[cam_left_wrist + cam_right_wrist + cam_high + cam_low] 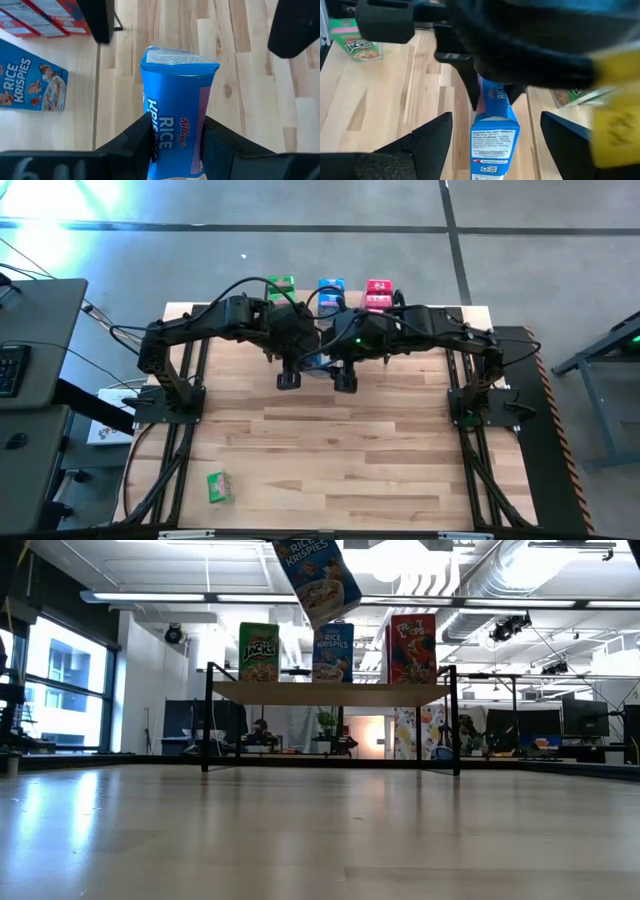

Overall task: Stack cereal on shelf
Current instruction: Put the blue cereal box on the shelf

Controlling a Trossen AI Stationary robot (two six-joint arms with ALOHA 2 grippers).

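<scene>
left pincer (pixel 175 145): clenched on a blue rice krispies box (pixel 175 107), one dark finger (pixel 132 142) pressed to each broad face; in the high view it sits at mid-desk, just in front of the shelf.
held box: lifted clear of the desk; in the low view it hangs tilted at the top edge of the picture (pixel 318 578), above and in front of the shelf.
right pincer (pixel 495 135): released, its fingers (pixel 427 135) spread wide to either side of the held box and not touching it; it faces the left pincer from close by, near mid-desk in the high view (pixel 345 383).
shelf (pixel 330 692): light plank top on thin black legs, standing at the far edge of the desk (pixel 330 460).
boxes on shelf: a green box (pixel 259 651), a blue box (pixel 333 651) and a red-pink box (pixel 412 648) stand upright in a row on the plank, apart from one another; the high view shows more than one red-pink box (pixel 377 293) on that side.
under shelf: a pale, colour-spotted thing in the room behind shows below the red-pink box in the low view; too hidden to tell more.
stray box: one green box (pixel 219 487) lies alone on the desk's near left part, well apart from the shelf and both arms.
</scene>
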